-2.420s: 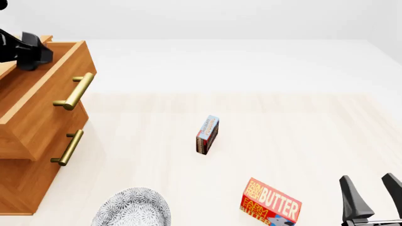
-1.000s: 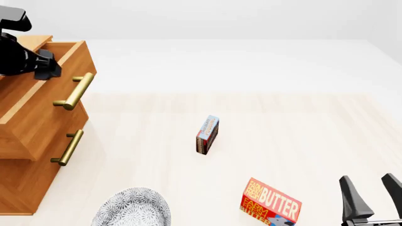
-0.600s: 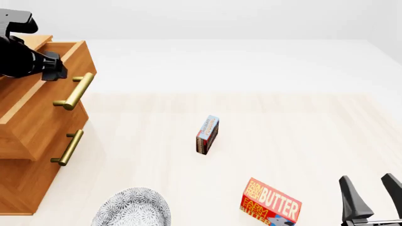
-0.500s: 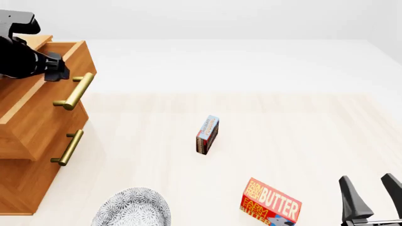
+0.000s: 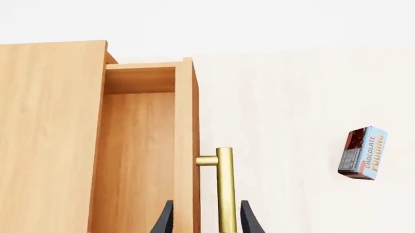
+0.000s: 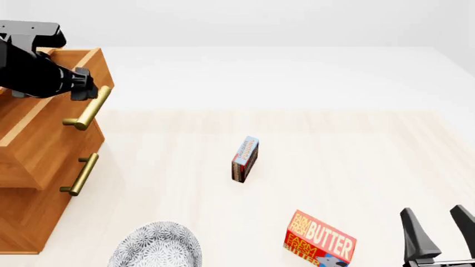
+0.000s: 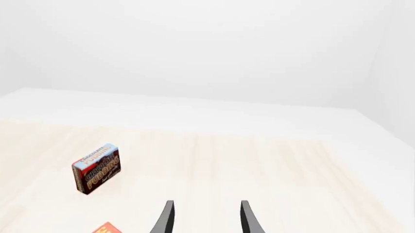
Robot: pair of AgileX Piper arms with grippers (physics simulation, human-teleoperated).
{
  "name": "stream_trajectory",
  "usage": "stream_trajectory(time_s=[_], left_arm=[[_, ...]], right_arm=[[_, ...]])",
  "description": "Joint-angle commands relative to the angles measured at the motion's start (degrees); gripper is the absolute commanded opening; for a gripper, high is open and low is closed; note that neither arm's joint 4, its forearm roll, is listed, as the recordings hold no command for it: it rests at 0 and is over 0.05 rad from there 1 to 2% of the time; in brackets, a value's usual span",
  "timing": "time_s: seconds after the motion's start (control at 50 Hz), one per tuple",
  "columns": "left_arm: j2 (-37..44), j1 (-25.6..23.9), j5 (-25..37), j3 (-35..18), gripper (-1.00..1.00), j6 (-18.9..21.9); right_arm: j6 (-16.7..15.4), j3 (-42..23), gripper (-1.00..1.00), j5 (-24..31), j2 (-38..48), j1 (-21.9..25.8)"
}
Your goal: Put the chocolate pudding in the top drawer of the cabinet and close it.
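Note:
The chocolate pudding (image 6: pixel 245 159) stands on its edge mid-table, also seen in the left wrist view (image 5: pixel 363 153) and the right wrist view (image 7: pixel 97 169). At the left is the cabinet (image 6: pixel 22 222), with its top drawer (image 6: pixel 52 128) pulled out and its inside (image 5: pixel 136 160) bare. My left gripper (image 6: pixel 82 90) hovers over the drawer's front edge. It is open (image 5: pixel 206 224), its fingers straddling the front panel and the brass handle (image 5: pixel 225 189) without touching them. My right gripper (image 6: pixel 438 233) is open near the table's front right, holding nothing (image 7: pixel 206 218).
A red-and-yellow butter box (image 6: pixel 319 240) lies near the front, left of my right gripper. A grey patterned bowl (image 6: pixel 157 245) sits at the front edge near the cabinet. The lower drawer (image 6: pixel 80 174) is shut.
My left arm has moved right, from over the open drawer's inside to above its front edge and handle. The pudding, the drawer and my right arm have not moved.

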Motion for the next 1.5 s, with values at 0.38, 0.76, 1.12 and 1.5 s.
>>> stream_trajectory(time_s=[0.38,0.76,1.12,1.5], left_arm=[[1.48,-2.38,-3.65,3.20,1.00,-2.49],[-0.79,-6.10,-1.47,2.05,1.00,-2.95],[-1.21,-11.39,0.05,-0.27,1.00,-4.54],[-0.27,-20.07,-2.38,0.38,1.00,-9.10]], right_arm=[[-0.06,0.00,1.00,0.06,0.04,-0.05],[0.13,-0.01,1.00,0.07,0.02,0.09],[0.26,-0.02,1.00,0.15,0.03,0.19],[0.37,-0.01,1.00,0.22,0.02,0.37]])
